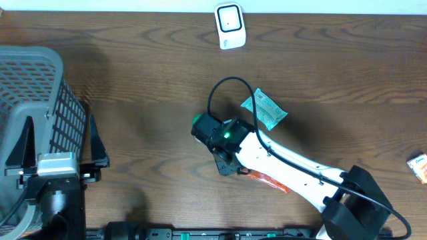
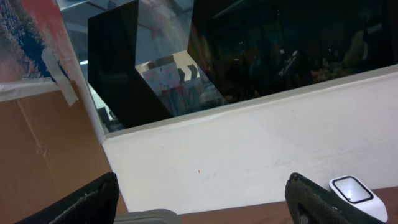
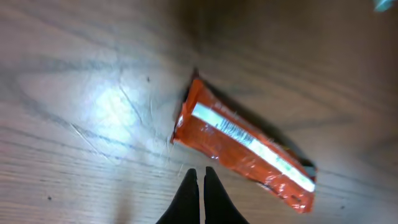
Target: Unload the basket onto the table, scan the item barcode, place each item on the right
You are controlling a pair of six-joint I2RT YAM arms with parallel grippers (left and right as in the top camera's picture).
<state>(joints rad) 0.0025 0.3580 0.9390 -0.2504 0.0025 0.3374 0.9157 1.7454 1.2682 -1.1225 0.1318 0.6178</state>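
Observation:
An orange packet (image 3: 242,146) lies flat on the wooden table, its white strip with a barcode facing up. In the overhead view the orange packet (image 1: 269,181) is partly hidden under my right arm. My right gripper (image 3: 200,175) is shut with nothing between its fingers, hovering just beside the packet's near edge. From above, the right gripper (image 1: 225,165) sits at the table's middle. The white scanner (image 1: 230,27) stands at the far edge, and it also shows at the scanner (image 2: 354,193) corner of the left wrist view. My left gripper (image 2: 202,202) is open and empty, over the basket.
A grey mesh basket (image 1: 33,73) fills the left side; its rim (image 2: 146,216) shows below the left fingers. A green packet (image 1: 265,110) lies just beyond the right wrist. Another small packet (image 1: 419,167) lies at the right edge. A white wall (image 2: 249,155) stands behind the table.

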